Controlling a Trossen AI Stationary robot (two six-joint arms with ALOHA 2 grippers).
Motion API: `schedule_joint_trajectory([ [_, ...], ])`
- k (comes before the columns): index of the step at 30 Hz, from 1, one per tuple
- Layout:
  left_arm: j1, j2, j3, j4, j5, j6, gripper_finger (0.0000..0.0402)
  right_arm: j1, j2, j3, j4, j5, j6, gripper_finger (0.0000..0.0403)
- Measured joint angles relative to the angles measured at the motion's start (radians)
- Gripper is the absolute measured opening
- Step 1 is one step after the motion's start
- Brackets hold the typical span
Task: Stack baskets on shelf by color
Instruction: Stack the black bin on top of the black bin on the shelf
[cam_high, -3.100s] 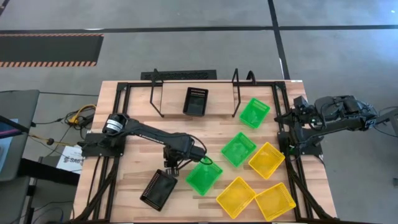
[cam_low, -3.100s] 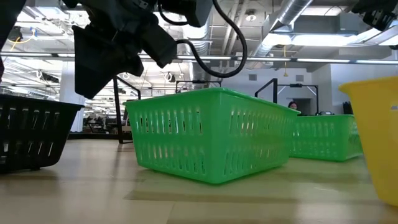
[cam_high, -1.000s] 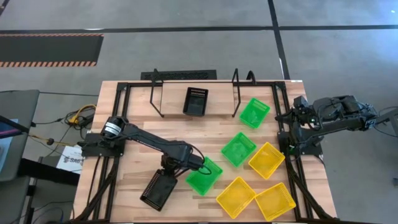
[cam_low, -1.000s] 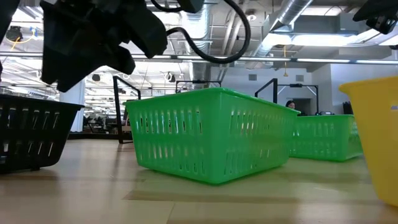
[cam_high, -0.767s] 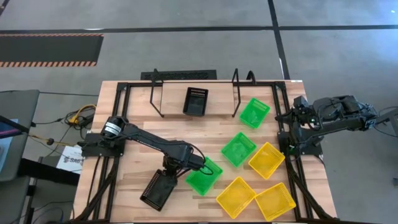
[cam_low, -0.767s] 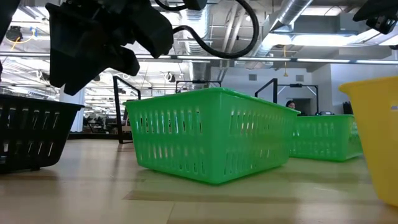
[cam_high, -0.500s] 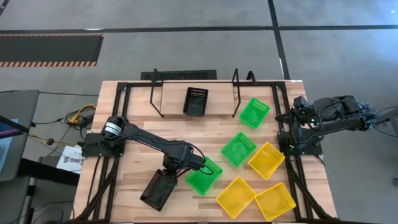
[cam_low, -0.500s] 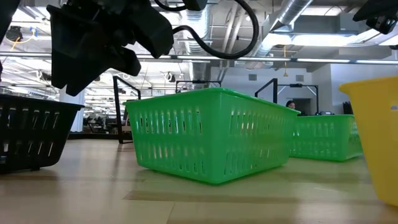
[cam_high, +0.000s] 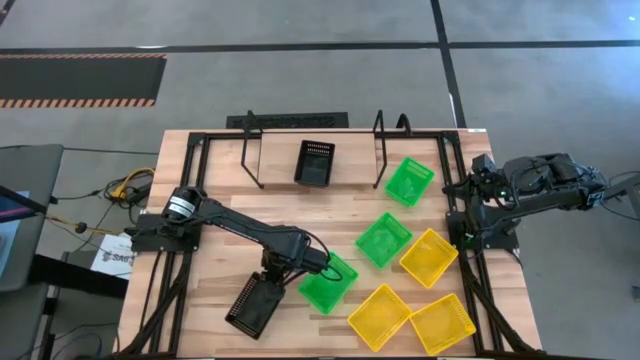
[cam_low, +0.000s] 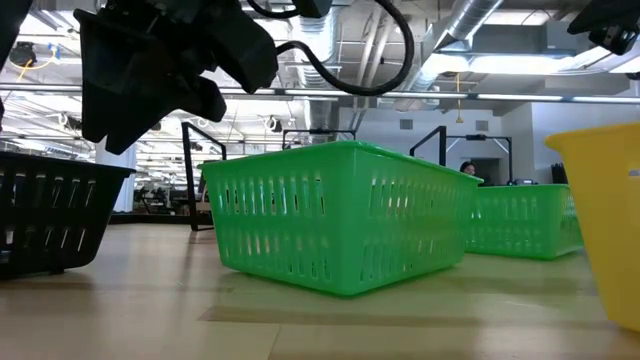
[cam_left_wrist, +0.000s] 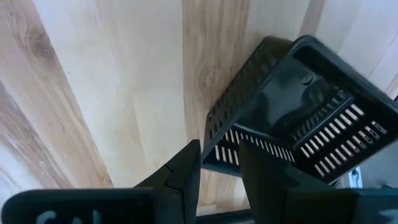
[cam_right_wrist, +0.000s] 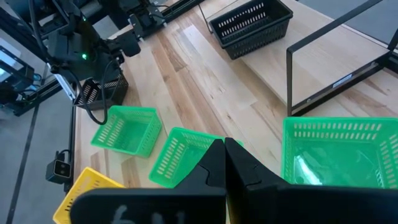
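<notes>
My left gripper (cam_high: 273, 271) (cam_low: 120, 110) hovers open above the table, just over the far end of a black basket (cam_high: 254, 304) (cam_left_wrist: 298, 118) that stands on its bottom near the table's near edge. In the left wrist view the left gripper's (cam_left_wrist: 219, 146) fingers straddle the line of the basket's end wall without touching it. Beside it on the right sits a green basket (cam_high: 328, 282) (cam_low: 335, 215). The shelf (cam_high: 280, 165) at the far edge carries a black basket (cam_high: 314, 163) (cam_right_wrist: 252, 22). My right gripper (cam_right_wrist: 224, 146) is shut and parked at the table's right edge.
Two more green baskets (cam_high: 410, 180) (cam_high: 383, 238) and three yellow baskets (cam_high: 428, 257) (cam_high: 380, 315) (cam_high: 442, 323) lie spread over the table's right half. Bare wood shows between the shelf and my left arm. A black frame runs along the table's left and right edges.
My left gripper has edged slightly toward the table's near edge above the black basket, then held still. No basket has moved.
</notes>
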Motion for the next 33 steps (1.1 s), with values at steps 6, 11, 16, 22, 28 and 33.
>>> schedule_joint_trajectory([
  [6, 0.004, -0.001, 0.048, -0.146, 0.036, -0.005, 0.0077, 0.000, 0.000, 0.000, 0.000, 0.000, 0.007, 0.0007],
  [11, 0.004, -0.029, 0.124, -0.129, 0.029, -0.110, 0.0057, 0.000, 0.000, 0.000, 0.000, 0.000, 0.007, 0.0007],
  [16, -0.002, -0.024, 0.186, -0.138, -0.083, -0.418, 0.0052, 0.000, 0.000, 0.000, 0.000, 0.000, 0.007, 0.0007],
  [22, -0.067, -0.024, 0.209, -0.139, -0.184, -0.804, 0.0051, 0.000, 0.000, 0.000, -0.008, 0.000, 0.006, 0.0007],
  [28, -0.169, -0.024, 0.209, -0.139, -0.141, -1.201, 0.0051, 0.000, 0.000, 0.000, -0.057, 0.000, 0.006, 0.0007],
  [33, -0.251, -0.024, 0.231, -0.133, -0.106, -1.463, 0.0051, 0.000, 0.000, 0.000, -0.084, -0.001, 0.006, 0.0007],
])
